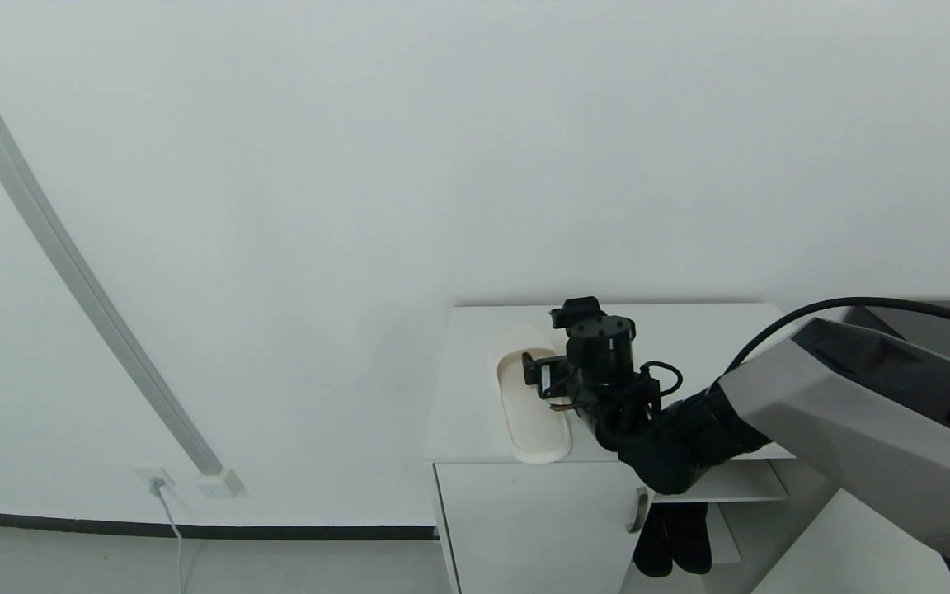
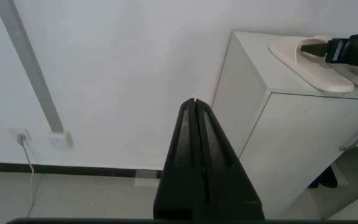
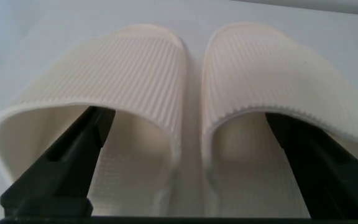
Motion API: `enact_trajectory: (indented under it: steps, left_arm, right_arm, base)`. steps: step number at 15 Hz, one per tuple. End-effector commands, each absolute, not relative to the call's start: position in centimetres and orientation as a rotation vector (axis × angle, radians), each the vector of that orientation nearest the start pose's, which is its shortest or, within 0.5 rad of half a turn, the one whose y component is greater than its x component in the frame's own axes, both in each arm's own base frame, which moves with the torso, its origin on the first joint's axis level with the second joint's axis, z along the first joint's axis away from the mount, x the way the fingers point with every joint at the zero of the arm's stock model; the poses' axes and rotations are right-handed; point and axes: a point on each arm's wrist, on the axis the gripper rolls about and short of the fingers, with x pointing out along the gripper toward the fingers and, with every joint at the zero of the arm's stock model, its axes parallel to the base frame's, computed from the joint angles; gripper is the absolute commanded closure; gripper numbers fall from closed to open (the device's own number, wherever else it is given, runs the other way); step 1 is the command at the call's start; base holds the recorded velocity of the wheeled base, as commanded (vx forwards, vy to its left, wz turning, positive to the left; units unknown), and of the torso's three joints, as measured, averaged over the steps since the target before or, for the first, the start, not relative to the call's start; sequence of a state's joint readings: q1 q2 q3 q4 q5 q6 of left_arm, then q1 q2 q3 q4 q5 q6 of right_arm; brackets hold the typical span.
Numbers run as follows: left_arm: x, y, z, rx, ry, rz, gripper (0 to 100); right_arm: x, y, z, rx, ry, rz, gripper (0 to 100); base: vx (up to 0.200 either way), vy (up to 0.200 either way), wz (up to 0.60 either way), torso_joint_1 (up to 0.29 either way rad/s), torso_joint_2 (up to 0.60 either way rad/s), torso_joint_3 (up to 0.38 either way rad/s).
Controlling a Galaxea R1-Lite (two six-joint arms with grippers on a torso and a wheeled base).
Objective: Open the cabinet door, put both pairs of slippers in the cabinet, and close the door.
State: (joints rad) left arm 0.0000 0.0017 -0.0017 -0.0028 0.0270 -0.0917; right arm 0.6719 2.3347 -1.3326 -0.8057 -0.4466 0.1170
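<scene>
On the cabinet top, side by side: the cream slippers, strap openings facing the right gripper, long axes running straight away from it. Right jaws spread wide, one finger under each strap, the two inner walls between them. Probably calls for closing on those walls, then lifting both together. Left gripper well apart, off to the side, jaws pressed together, holding nothing. Black slippers already on a lower shelf inside.
</scene>
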Motion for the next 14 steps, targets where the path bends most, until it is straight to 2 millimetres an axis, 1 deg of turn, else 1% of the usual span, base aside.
enact_trajectory:
  steps: [1,2,3,11,12,13,14]
  left_arm:
    - [-2.3,0.1,7.6,-0.095,-0.003,0.028,100]
    - [-2.3,0.1,7.6,-0.095,-0.003,0.028,100]
    - [-2.3,0.1,7.6,-0.097,-0.003,0.028,100]
    - [-2.3,0.1,7.6,-0.097,-0.003,0.029,100]
    - [-2.3,0.1,7.6,-0.095,-0.003,0.029,100]
    - [-2.3,0.1,7.6,-0.094,-0.004,0.027,100]
    - [-2.3,0.1,7.6,-0.092,-0.003,0.028,100]
  right_arm:
    - [37.3,28.3,8.6,0.009,0.186,0.222,0]
    - [37.5,28.2,8.8,0.013,0.181,0.219,0]
    - [37.6,28.3,8.8,0.014,0.179,0.218,100]
    - [37.5,28.3,9.0,0.013,0.175,0.220,100]
    - [37.3,28.1,9.8,0.007,0.156,0.222,100]
    - [36.6,27.6,11.4,0.004,0.138,0.229,100]
    - [35.5,27.1,12.8,-0.002,0.130,0.264,100]
  base:
    - [0.000,0.000,0.00,0.000,0.00,0.000]
    - [0.000,0.000,0.00,0.000,0.00,0.000]
    - [0.000,0.000,0.00,0.000,0.00,0.000]
    - [0.000,0.000,0.00,0.000,0.00,0.000]
    - [0.000,0.000,0.00,0.000,0.00,0.000]
    - [0.000,0.000,0.00,0.000,0.00,0.000]
    - [0.000,0.000,0.00,0.000,0.00,0.000]
